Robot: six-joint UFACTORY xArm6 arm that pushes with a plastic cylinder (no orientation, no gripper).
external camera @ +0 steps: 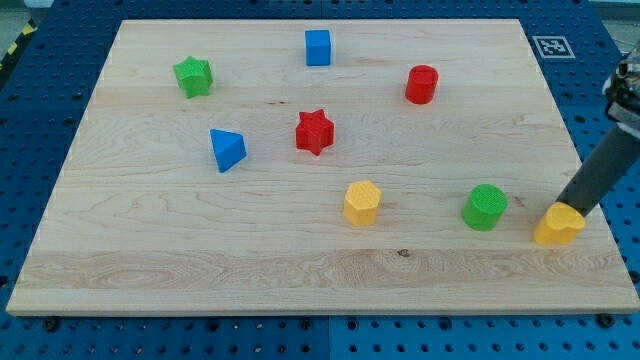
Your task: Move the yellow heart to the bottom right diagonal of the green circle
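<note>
Resting yellow heart (558, 225), my tip (573, 209) touching

You see the yellow heart (558, 225) lying flat near the bench's right edge, just right of the green circle (485, 207).

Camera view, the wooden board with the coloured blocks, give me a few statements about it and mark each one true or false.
1. My tip touches the yellow heart. True.
2. The yellow heart lies to the view's left of the green circle. False: it lies to its right, slightly lower.
3. The blue cube sits near the view's top. True.
4. The red star touches the blue triangle. False: they are apart.
</note>
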